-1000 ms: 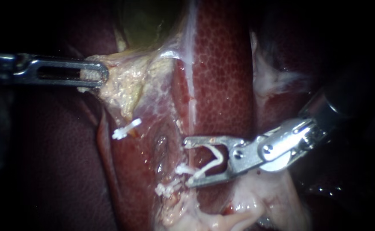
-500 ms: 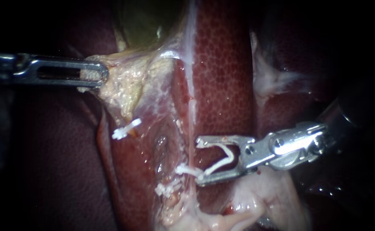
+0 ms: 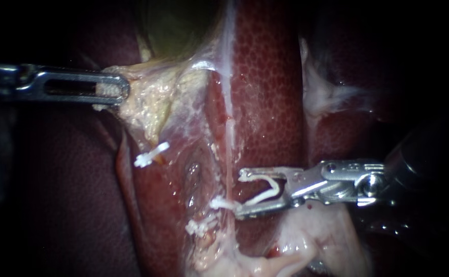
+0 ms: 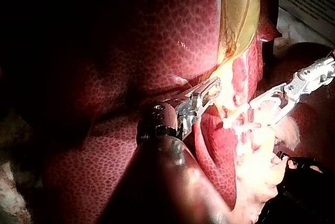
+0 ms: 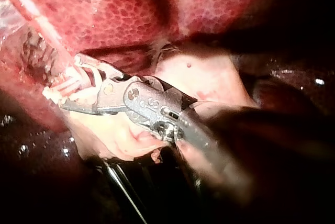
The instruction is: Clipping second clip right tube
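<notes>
**Loaded clip held just right of the right tube**

The dark red liver [image 3: 265, 92] fills the middle of the scene, with the greenish gallbladder [image 3: 178, 25] at the far edge. A sheet of pale tissue [image 3: 150, 102] hangs from the gallbladder towards the near side.

The left instrument [image 3: 113, 90] comes in level from the left. Its jaws are closed on the left edge of that pale tissue.

The right instrument [image 3: 240, 192] lies almost level on the near right. Its jaws stand apart and carry an open white clip [image 3: 277, 187], one leg along each jaw.

The right tube [image 3: 228, 169] is a thin pale strand just left of the jaw tips, not yet between them. A fitted clip [image 3: 219, 203] sits on it beside the nearer jaw tip. A second fitted clip [image 3: 200, 226] lies nearer and to the left, and a third [image 3: 150, 154] is well to the left.
</notes>
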Available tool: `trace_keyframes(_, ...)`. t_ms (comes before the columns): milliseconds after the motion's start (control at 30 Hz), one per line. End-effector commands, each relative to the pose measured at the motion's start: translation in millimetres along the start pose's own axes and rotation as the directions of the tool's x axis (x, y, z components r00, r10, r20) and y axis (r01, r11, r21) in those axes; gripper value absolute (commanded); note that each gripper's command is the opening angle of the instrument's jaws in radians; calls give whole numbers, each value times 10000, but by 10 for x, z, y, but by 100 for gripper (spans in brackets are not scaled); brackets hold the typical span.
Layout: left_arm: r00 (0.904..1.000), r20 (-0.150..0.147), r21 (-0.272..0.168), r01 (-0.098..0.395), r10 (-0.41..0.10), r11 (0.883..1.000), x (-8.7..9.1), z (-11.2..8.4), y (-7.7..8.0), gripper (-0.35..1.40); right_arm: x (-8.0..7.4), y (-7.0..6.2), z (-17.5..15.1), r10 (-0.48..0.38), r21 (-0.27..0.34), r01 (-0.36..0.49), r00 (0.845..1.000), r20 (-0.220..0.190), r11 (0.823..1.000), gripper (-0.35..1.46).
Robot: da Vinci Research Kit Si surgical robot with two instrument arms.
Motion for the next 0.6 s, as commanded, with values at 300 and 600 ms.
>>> trace_keyframes(300,10000,2,-4,0,0,10000,0,0,0,-35,-2,11,10,1727,161,-1724,9847,-216,9849,52)
trace_keyframes(600,10000,3,-4,0,0,10000,0,0,0,-35,-14,15,21,2690,517,-2675,9628,-248,9622,52)
